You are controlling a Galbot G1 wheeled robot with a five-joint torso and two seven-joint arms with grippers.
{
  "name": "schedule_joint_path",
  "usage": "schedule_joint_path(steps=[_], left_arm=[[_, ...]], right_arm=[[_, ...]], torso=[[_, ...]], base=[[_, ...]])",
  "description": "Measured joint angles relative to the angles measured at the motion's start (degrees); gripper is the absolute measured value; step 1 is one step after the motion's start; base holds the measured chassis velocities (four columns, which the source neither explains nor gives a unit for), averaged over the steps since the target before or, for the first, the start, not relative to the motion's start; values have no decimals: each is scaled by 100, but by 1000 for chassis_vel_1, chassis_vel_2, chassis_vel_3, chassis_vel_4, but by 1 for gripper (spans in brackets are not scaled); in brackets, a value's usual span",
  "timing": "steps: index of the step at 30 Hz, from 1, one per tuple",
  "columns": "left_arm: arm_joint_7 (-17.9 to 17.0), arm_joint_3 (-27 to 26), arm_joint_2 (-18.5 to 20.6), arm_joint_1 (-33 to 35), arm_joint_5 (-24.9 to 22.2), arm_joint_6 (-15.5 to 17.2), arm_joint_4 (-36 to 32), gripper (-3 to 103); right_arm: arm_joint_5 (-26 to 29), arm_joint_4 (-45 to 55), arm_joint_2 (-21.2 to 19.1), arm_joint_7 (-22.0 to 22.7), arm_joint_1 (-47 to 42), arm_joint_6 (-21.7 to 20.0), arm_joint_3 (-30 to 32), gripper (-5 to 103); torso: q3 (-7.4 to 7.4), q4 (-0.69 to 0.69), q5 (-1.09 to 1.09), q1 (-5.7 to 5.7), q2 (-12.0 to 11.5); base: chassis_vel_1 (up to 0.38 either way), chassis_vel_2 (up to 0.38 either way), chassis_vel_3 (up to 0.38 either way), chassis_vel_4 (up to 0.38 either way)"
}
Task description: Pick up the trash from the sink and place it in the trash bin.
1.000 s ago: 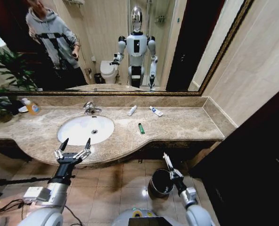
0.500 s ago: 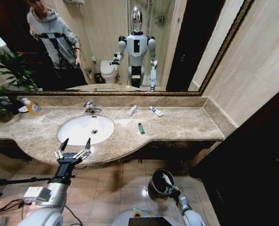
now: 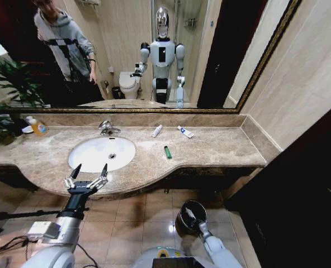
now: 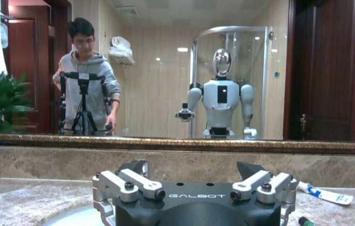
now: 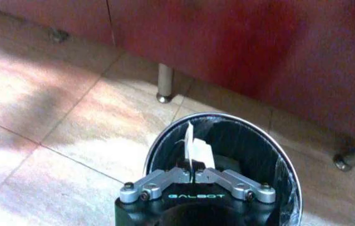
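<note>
While pinching a thin white paper scrap (image 5: 196, 149), the right gripper (image 5: 193, 172) hangs over the dark round trash bin (image 5: 290, 174) | left gripper (image 3: 87, 174) spread wide at the sink's (image 3: 93, 146) 6 o'clock edge.

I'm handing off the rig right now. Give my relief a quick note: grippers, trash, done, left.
Right gripper: shut on white paper, over the bin on the floor; not released.
Left gripper: open, idle at the counter edge before the sink.
Left on the counter: two tubes and a green stick.
Next, probably: drop the paper, then fetch those.
</note>
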Motion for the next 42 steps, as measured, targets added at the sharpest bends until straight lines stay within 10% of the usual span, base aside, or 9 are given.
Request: schedule_joint_path(steps=[11,34,42], left_arm=[[0,0,0,0,0,0,0,100],[0,0,0,0,0,0,0,100],[0,0,0,0,0,0,0,100]], right_arm=[[-212,-470,-1,155,252,9,55,5],[-166,35,58,194,-60,-165,108,96],[-166,299,39,203,-201,-218,130,100]], torso=[[0,0,0,0,0],[-1,0,0,0,0],[-1,0,0,0,0]], base=[[0,0,0,0],[0,0,0,0],[0,0,0,0]])
